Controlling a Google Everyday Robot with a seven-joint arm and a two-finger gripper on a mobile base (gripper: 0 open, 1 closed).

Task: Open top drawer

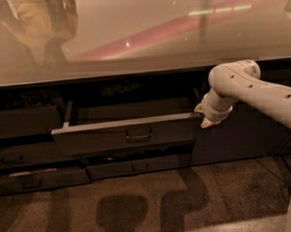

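We see the top drawer (103,138) standing well out from the cabinet under the desk (132,41), its flat grey front forward of the other fronts and its long tray interior open to view behind it. Its small pull handle (139,135) sits at the middle of the front, with nothing touching it.

The tool (203,116) is at the drawer's right end, just beside the right edge of the front and level with its top rim (we cannot make out whether it touches the drawer). The tool is shut; we cannot tell whether it holds anything. The white arm (265,95) reaches in from the right edge of the view.

Below the open drawer we see a narrower drawer (138,165) with a like handle, closed, and to the left another low drawer (39,179). Shadows lie on the speckled floor (226,196) in front.
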